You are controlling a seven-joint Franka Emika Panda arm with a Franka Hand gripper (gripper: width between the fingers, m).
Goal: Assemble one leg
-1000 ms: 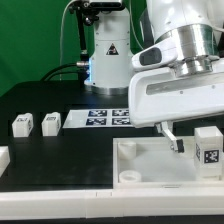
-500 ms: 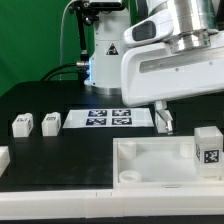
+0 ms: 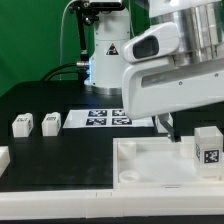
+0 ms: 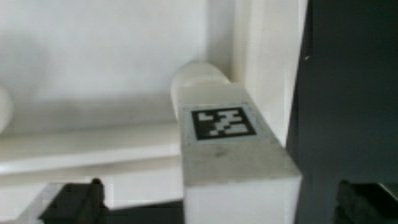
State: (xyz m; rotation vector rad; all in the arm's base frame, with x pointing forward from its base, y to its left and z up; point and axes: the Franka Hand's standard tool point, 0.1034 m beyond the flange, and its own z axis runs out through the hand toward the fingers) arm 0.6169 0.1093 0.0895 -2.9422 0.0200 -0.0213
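A leg [image 3: 208,148], a white blocky post with a marker tag, stands upright at the exterior view's right end of the large white tray-like part [image 3: 140,152]. Two more legs [image 3: 22,125] [image 3: 50,122] stand on the black table at the exterior view's left. My gripper [image 3: 166,124] hangs above the tray, over the standing leg. In the wrist view the leg [image 4: 228,150] shows with its tag up, between my spread fingers [image 4: 71,203]. My gripper [image 4: 217,205] is open and empty.
The marker board [image 3: 108,118] lies on the table behind the tray. A white part [image 3: 3,156] shows at the exterior view's left edge. The arm's base [image 3: 105,50] stands at the back.
My gripper has turned, staying above the leg. The leg stays standing on the tray's corner.
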